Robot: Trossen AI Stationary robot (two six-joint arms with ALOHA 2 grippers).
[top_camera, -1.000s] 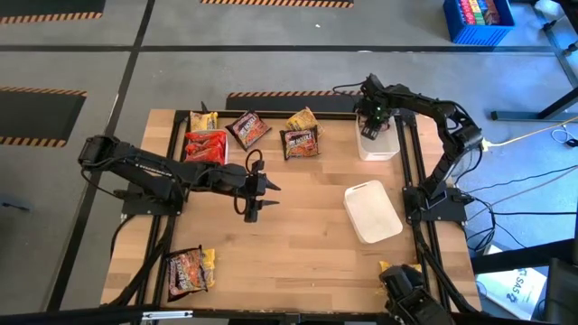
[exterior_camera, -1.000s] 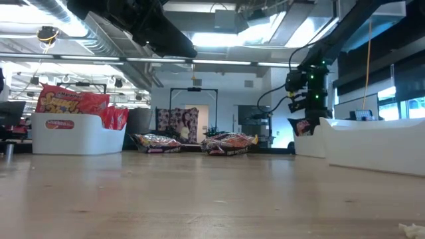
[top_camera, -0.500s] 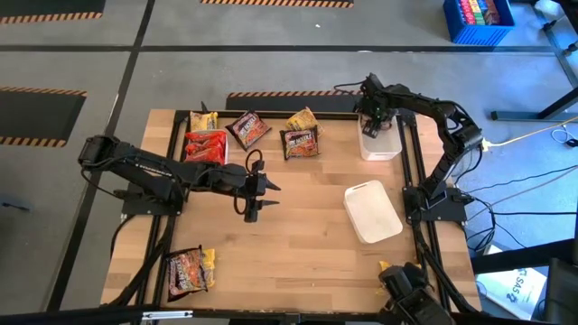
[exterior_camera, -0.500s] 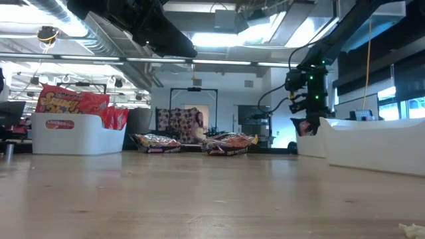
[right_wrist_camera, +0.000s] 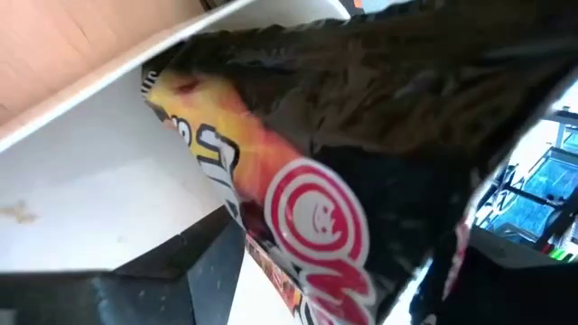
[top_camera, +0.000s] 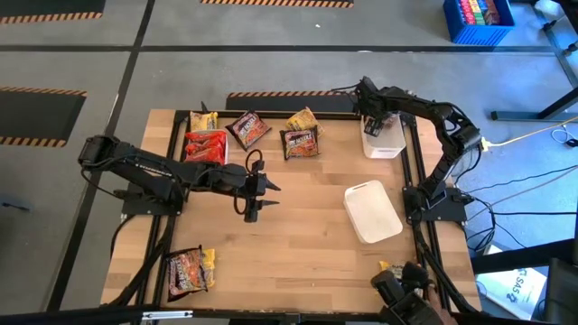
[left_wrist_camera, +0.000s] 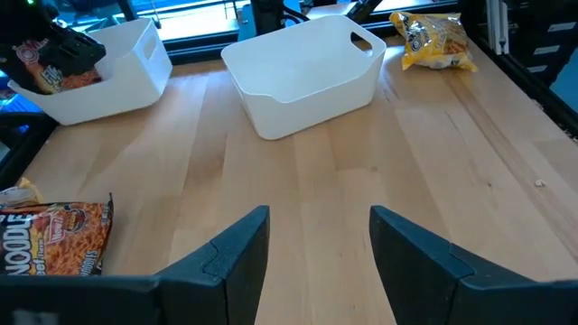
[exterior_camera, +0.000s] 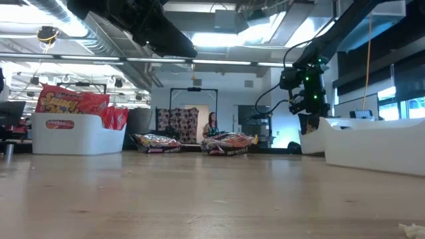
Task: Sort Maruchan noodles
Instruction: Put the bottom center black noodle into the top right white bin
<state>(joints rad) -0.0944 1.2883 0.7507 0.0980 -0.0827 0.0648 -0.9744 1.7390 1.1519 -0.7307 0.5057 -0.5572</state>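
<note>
Closest to us, a small heap of crinkly plastic noodle packets [top_camera: 190,269], dark and yellow, lies on the pale wooden counter [top_camera: 298,244] and is not sorted yet. One more yellow packet [left_wrist_camera: 433,41] lies alone near the other close corner. Next comes a smooth white plastic tray with rounded corners [top_camera: 372,210], and it looks empty. In the middle of the counter the left pincer [top_camera: 256,194] hangs partly open with nothing in it. Farther back, four loose packets sit in a row: a yellow one [top_camera: 203,120], a dark one [top_camera: 248,129], another yellow one [top_camera: 302,118] and another dark one [top_camera: 300,143]. By them, red-orange packets [exterior_camera: 73,103] stand in a white tub [exterior_camera: 70,136]. At the far side the right pincer [top_camera: 368,119] is over the second white tray [top_camera: 386,144]. A shiny dark packet with a red circle on it [right_wrist_camera: 316,217] is inside that tray, right in front of this pincer. The pincer is letting go of it. So I think the sorting is only partly done, with most packets left to move.
</note>
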